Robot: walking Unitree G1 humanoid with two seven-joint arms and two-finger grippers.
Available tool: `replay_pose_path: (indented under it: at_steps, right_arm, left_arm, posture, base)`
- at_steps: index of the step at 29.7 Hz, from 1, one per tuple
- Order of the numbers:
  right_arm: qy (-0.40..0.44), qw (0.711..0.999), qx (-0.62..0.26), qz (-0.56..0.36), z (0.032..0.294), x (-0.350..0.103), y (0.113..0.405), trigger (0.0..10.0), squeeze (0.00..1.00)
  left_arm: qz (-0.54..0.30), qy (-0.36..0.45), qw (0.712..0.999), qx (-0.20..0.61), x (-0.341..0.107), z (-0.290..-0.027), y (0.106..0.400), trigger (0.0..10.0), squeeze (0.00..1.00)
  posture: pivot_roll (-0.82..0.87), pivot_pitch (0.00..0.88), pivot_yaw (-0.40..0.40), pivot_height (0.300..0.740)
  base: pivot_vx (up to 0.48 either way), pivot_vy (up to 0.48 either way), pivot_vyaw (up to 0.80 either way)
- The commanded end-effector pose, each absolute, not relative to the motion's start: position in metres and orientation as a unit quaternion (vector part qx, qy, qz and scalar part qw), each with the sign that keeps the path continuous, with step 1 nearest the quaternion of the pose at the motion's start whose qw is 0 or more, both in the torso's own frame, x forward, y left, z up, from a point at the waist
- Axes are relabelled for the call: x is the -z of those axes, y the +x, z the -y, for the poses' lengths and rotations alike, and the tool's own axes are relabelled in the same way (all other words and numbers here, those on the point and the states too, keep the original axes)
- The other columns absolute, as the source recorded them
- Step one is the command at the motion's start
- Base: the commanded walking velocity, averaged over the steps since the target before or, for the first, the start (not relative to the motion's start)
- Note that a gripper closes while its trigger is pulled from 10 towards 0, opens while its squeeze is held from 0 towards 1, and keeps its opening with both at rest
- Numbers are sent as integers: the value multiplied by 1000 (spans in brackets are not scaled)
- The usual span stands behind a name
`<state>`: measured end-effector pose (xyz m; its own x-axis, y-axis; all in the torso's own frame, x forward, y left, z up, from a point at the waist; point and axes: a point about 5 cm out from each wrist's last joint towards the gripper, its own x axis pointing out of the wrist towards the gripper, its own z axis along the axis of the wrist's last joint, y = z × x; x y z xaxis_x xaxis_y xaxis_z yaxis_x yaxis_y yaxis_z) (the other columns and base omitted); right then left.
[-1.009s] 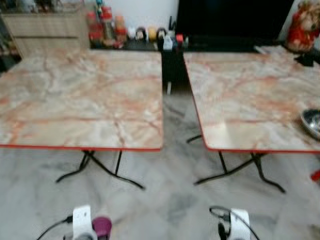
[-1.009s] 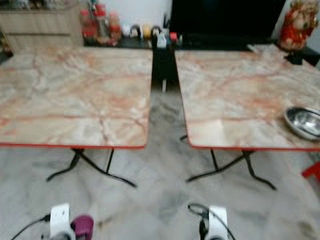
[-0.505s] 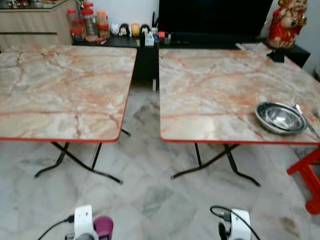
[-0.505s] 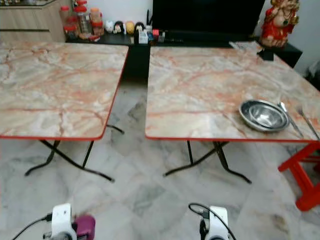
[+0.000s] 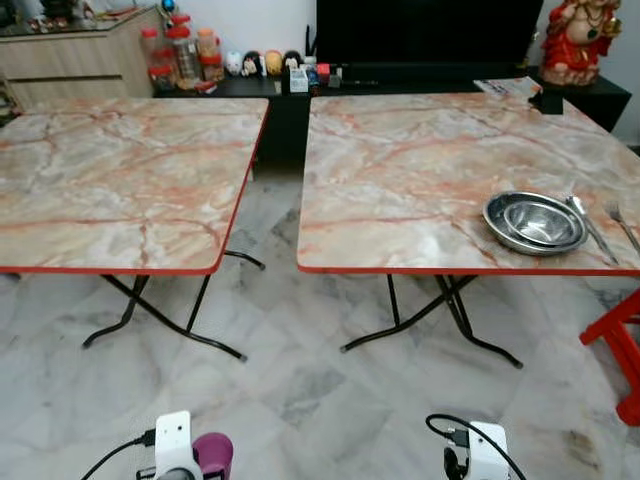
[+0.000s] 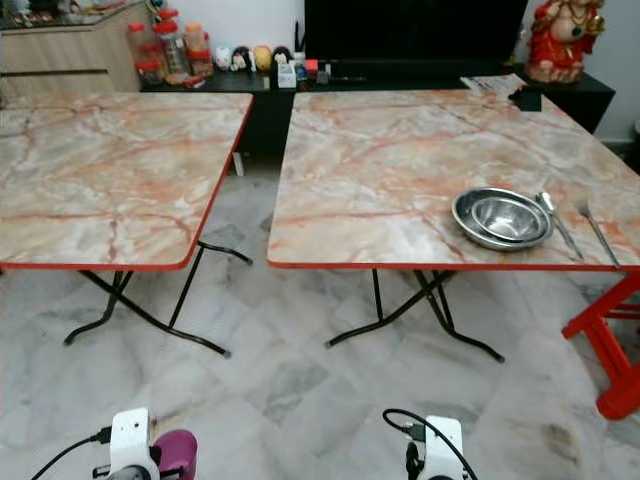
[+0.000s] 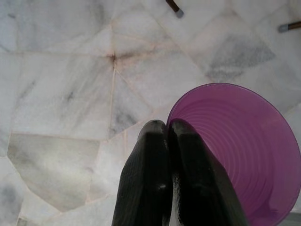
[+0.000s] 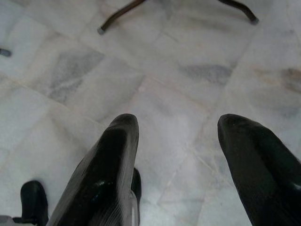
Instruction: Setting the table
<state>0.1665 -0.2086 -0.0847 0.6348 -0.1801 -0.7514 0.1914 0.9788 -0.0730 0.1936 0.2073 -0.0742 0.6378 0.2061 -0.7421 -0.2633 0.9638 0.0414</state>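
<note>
Camera panned; no readable labels.

Ahead of you a narrow floor gap separated two marble-topped tables. The left table (image 5: 120, 180) lay bare. On the right table (image 5: 420, 170), a steel bowl (image 5: 535, 222), spoon (image 5: 588, 224) and fork (image 5: 622, 224) crowded the near right corner; a red stool (image 5: 618, 345) stood beside it.

Left hand (image 7: 168, 129) hangs low, fingers pinched together; right hand (image 8: 178, 129) low, fingers spread.
</note>
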Motion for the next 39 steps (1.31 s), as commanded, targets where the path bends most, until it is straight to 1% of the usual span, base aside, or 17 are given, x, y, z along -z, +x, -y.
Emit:
replay_pose_path:
  at_steps: [1, 28, 35, 39]
  right_arm:
    - [14, 905, 102, -412, 206, 84, 170, 10000, 0]
    - [17, 905, 101, -414, 205, 84, 170, 10000, 0]
    - [18, 905, 98, -413, 204, 84, 171, 10000, 0]
    - [17, 905, 97, -413, 204, 84, 171, 10000, 0]
  left_arm:
    - [-400, -28, 907, -130, 72, -210, 197, 10000, 0]
    - [-400, -34, 908, -123, 72, -209, 198, 10000, 0]
    - [-402, -22, 908, -117, 72, -207, 199, 10000, 0]
    - [-404, -18, 907, -119, 72, -208, 198, 10000, 0]
  posture:
    - [-51, 0, -3, 725]
    - [-52, 0, -1, 725]
    - [-53, 0, -1, 725]
    - [-54, 0, -1, 725]
  base:
    - [330, 0, 0]
    - [328, 0, 0]
    - [0, 0, 0]
    - [0, -431, 0]
